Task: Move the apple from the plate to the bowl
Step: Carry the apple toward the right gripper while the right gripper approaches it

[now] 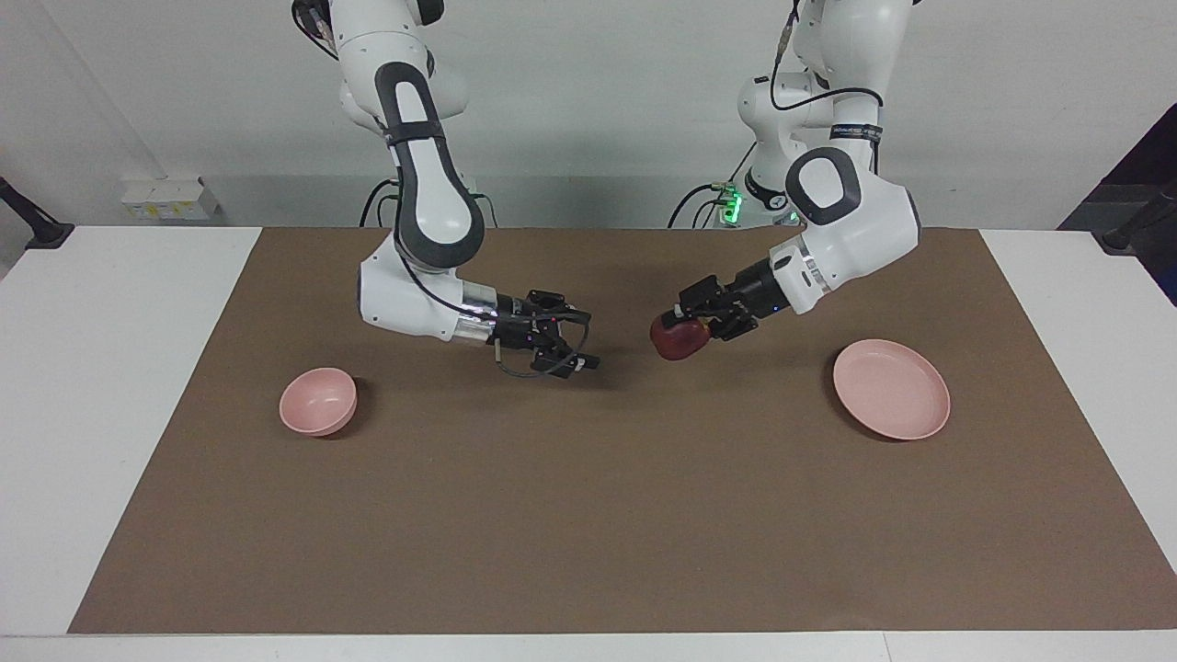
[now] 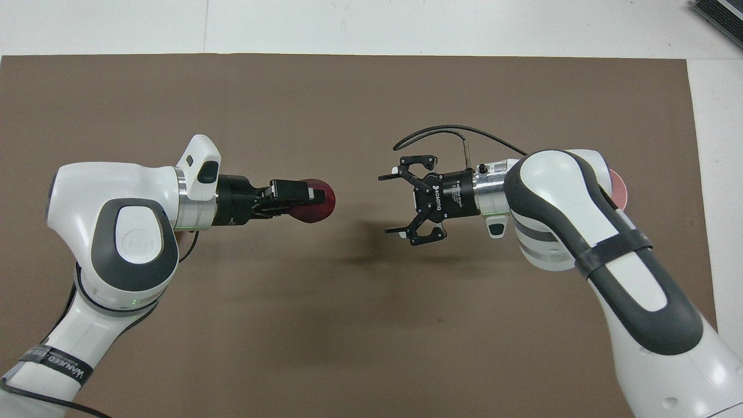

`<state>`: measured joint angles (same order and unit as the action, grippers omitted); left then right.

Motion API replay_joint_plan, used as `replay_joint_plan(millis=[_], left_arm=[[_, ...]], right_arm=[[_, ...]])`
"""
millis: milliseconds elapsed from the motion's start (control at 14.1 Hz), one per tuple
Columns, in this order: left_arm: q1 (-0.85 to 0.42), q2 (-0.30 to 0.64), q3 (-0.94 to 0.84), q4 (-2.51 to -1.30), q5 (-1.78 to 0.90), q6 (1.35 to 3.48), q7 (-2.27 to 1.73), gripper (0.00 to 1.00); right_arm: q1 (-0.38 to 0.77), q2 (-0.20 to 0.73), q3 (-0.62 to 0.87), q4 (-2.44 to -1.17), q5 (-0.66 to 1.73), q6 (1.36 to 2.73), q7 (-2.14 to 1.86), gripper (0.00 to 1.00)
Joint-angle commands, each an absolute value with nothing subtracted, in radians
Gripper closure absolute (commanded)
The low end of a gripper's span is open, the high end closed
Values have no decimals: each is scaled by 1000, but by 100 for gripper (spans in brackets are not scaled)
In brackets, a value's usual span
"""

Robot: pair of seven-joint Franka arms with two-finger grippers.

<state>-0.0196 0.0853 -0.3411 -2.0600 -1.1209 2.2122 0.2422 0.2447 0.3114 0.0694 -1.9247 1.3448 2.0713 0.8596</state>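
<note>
- Plate (image 1: 891, 389): nothing on it, on the brown mat toward the left arm's end of the tabletop.
- Bowl (image 1: 318, 401): nothing in it, toward the right arm's end.
- Left tool (image 1: 691, 328): held level over mid-mat, clamped on the apple (image 1: 679, 339).
- Right tool (image 1: 577, 343): level, fingers spread wide, facing the apple, apart from it.

We see the plate (image 1: 892, 389) toward the left arm's end of the mat (image 1: 607, 515) and the bowl (image 1: 318, 401) toward the right arm's end, well apart. The apple (image 1: 679, 338) hangs between them over the mat's middle, on neither.
</note>
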Motion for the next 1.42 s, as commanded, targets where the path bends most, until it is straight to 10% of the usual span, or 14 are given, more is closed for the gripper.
replay_joint_plan(millis=[0,778,849,920,991,1061,1344], left_arm=[[-15,74,-383,-2060,-1192,2259,253,100],[-20,60,-459,-2079,-1207,2321,238,100],[-26,60,-459,-2079,-1207,2322,235,100],[-29,60,-459,-2079,-1207,2321,229,100],[-29,61,-459,-2079,-1206,2324,224,100],[-29,61,-459,-2077,-1206,2322,221,100],[-29,61,-459,-2077,-1203,2321,213,98]], right_arm=[[302,293,72,-1953,1440,2150,844,0],[324,281,72,-1967,1569,2154,830,0],[318,281,72,-1960,1574,2149,827,15],[316,275,72,-1956,1575,2152,828,62],[313,269,72,-1953,1575,2152,839,87],[313,265,71,-1950,1574,2155,854,100],[313,265,71,-1945,1569,2158,876,100]])
